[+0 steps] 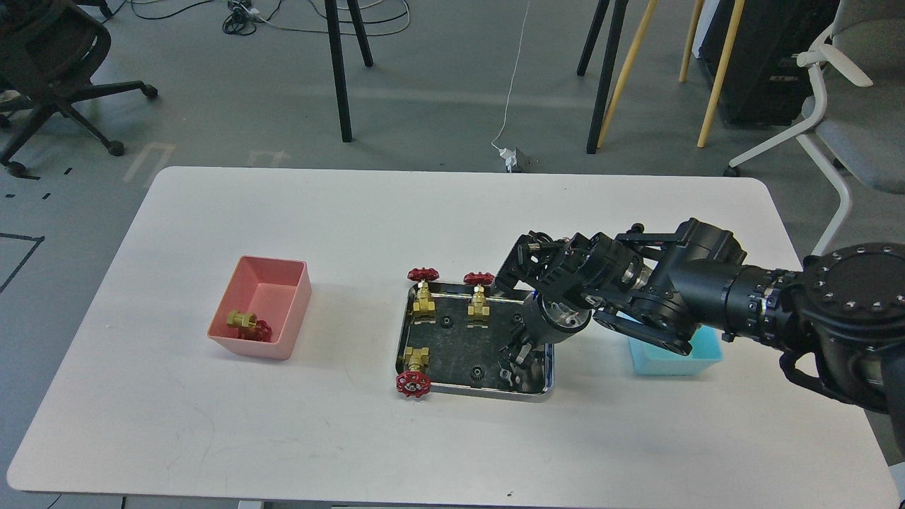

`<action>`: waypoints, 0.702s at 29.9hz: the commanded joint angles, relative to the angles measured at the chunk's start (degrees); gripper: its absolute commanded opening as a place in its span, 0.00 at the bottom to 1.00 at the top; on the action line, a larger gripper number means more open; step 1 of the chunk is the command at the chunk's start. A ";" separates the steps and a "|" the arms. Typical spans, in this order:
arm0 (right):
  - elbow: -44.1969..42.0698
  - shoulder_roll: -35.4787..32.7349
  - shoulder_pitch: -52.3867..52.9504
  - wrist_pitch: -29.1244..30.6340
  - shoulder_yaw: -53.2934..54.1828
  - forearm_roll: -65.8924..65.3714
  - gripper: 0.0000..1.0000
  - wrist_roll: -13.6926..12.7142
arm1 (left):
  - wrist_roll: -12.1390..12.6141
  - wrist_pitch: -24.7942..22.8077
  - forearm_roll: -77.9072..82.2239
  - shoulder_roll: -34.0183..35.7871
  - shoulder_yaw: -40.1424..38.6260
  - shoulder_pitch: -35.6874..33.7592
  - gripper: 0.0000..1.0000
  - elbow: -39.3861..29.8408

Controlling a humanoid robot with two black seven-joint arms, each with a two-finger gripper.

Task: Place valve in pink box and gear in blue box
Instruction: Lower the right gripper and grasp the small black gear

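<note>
The white bench (283, 424) fills most of the view, its long side running left to right. The right arm (742, 297) comes in from the right edge and reaches leftward and down over the right end of the steel tray (417, 322), which sits near the middle of the bench with its long axis left to right.

The blue box (700, 357) stands just right of the tray and is mostly covered by the arm; only its front right corner and near wall show, and what lies inside is hidden. The pink box (283, 311) stands well apart on the left, its long axis running away from the viewer. One valve (247, 324) lies on its side in the near left corner of that box, brass body pointing left, red handwheel to the right.

The right hand (520, 350) points down into the tray's right half, close to the tray floor. It is dark against the dark tray, so I cannot tell whether the fingers are spread or closed, or whether they grip anything.

Three more valves lie in the tray: two along the far rim (424, 290) (479, 293), handwheels pointing away over it, and one at the near left corner (413, 371) tipped over, its handwheel hanging over the rim toward the viewer.

Smallest are the gears: one (447, 322) lies flat between the two far valves, another (478, 372) near the front rim.
</note>
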 commanded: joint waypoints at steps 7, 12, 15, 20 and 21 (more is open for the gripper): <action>0.13 0.00 -0.16 0.00 -0.08 0.03 0.37 0.00 | 0.00 -0.06 0.00 0.09 -0.07 0.00 1.00 0.04; 0.22 0.00 -0.43 0.00 -0.09 0.03 0.37 0.00 | 0.00 -0.06 0.00 0.09 -0.07 0.00 1.00 0.04; 0.48 0.00 -0.43 0.00 -0.26 -0.06 0.37 0.00 | 0.00 -0.06 0.00 0.09 0.02 0.00 1.00 0.04; 0.48 0.00 -0.16 0.00 -1.49 0.03 0.37 0.09 | 0.00 -0.06 0.00 0.17 0.02 0.00 1.00 0.04; 0.57 0.00 -0.16 0.00 -1.49 0.03 0.37 0.09 | 0.00 0.02 0.00 0.17 0.02 0.00 1.00 0.04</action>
